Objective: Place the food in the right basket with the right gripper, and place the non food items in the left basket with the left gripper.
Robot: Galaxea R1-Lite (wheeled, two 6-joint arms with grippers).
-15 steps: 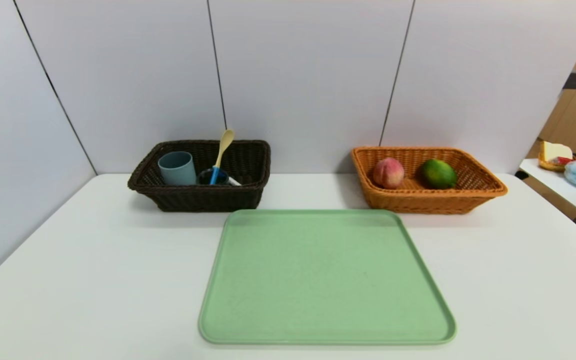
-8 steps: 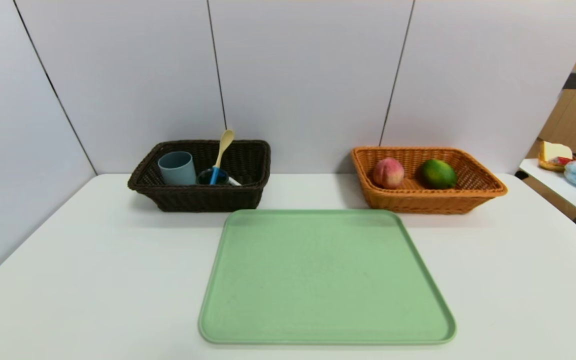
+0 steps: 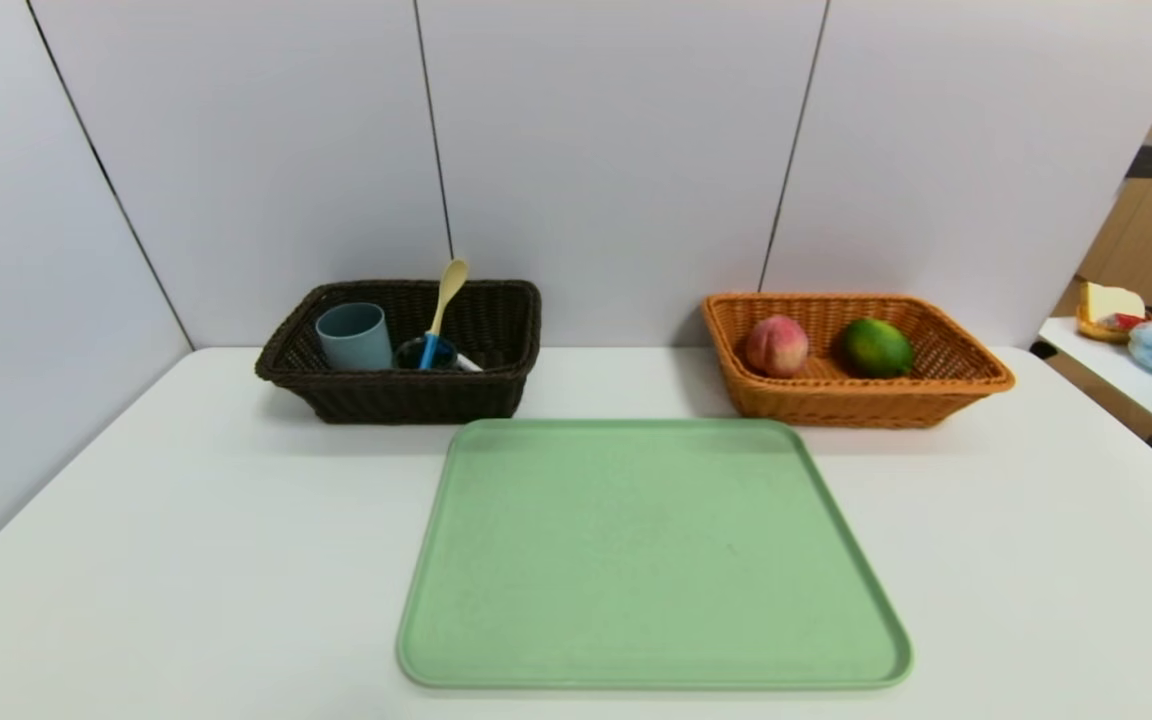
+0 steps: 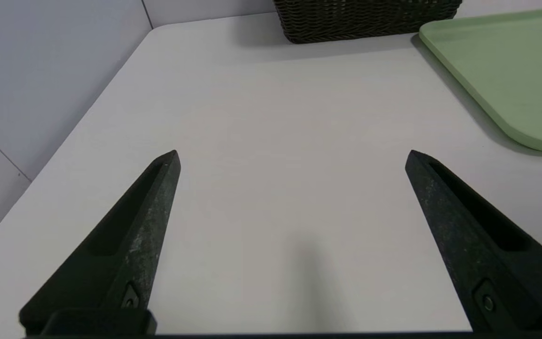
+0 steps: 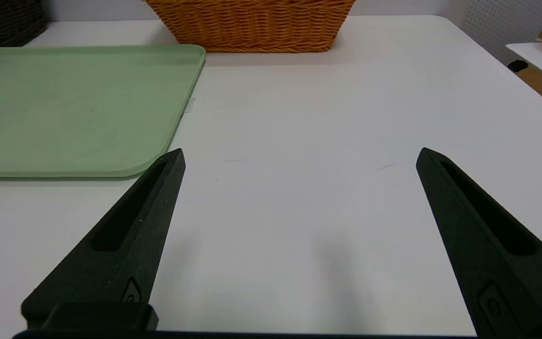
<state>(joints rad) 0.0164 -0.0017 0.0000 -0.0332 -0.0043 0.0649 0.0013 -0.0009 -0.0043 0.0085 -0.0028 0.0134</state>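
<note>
Centrally, green tray (image 3: 651, 560) lies bare — baskets (image 3: 401, 350) behind.

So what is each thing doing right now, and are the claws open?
Left claw: open, empty, over bare table.
Right claw: open, empty, over bare table.
Peach: lying in the orange basket.
Green fruit: lying in the orange basket.
Cup: upright in the dark basket.
Spoon: standing tilted in the dark basket.
Green tray: flat, nothing on it.
</note>
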